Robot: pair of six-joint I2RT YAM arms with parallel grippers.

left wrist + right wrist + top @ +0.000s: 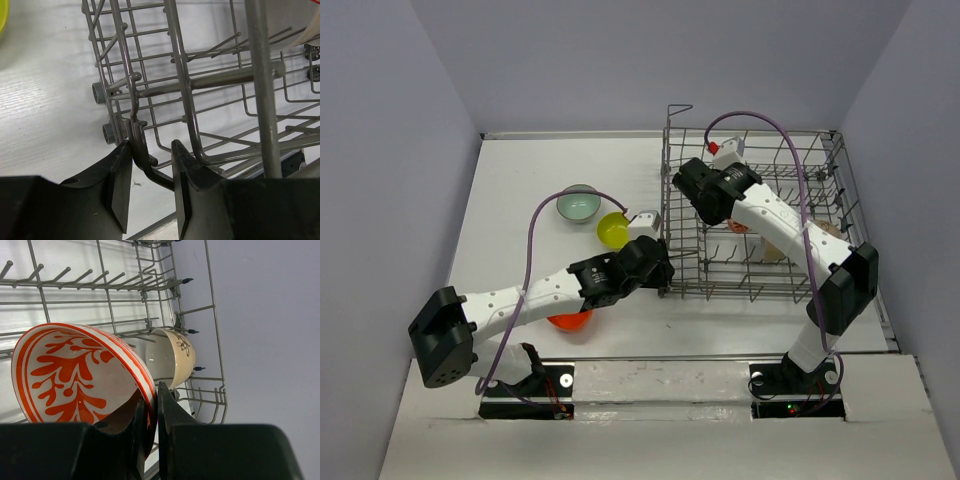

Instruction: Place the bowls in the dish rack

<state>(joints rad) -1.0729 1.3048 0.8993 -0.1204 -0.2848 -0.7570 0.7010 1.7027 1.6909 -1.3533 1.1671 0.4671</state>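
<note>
Over in the dish rack [750, 283], the right hand [151, 412] is clenched on the rim of the red-patterned bowl [70, 375], holding it tipped on edge among the wires, with the cream bowl [172, 357] propped on its side just beyond it against the rack's wall. The left hand [151, 165] sits at the rack's near left corner with its fingers [119, 185] clamped on one bent wire. Out on the desk [520, 170], the teal bowl [578, 206] and lime-yellow bowl [611, 230] sit side by side left of the rack, and the orange-red bowl [570, 321] peeks from under the left arm.
</note>
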